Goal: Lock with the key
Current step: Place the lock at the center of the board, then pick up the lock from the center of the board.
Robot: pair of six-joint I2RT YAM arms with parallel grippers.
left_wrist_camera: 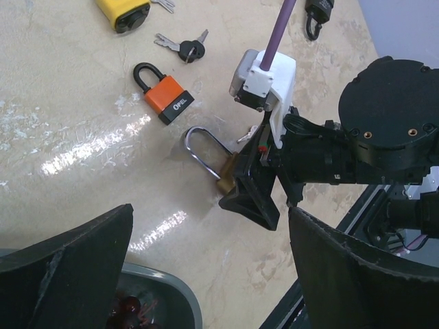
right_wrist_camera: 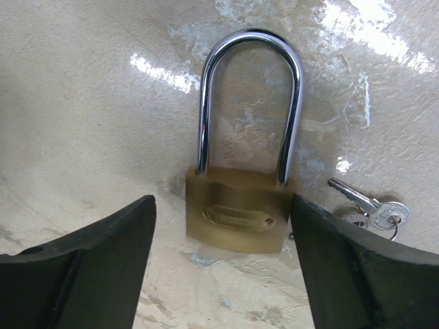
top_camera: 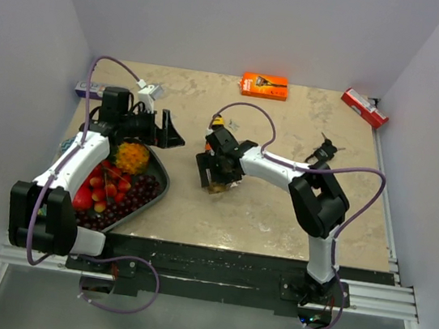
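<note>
Padlock [right_wrist_camera: 236, 216] between wide-apart right fingers [right_wrist_camera: 89, 267]

From your left wrist, the right gripper [left_wrist_camera: 271, 197] covers part of the brass padlock's body; at your right wrist, a finger [right_wrist_camera: 363, 274] hides part of the keys [right_wrist_camera: 372, 206].

Seeing an orange box [top_camera: 264, 85] lying flat at the far edge of the beige table [top_camera: 278, 214]. Noticing a red box [top_camera: 364, 108] sitting angled in the far right corner. Spotting a grey tray [top_camera: 164, 185] at near left, holding dark cherries [top_camera: 138, 194] and a yellow spiky fruit [top_camera: 132, 155].
</note>
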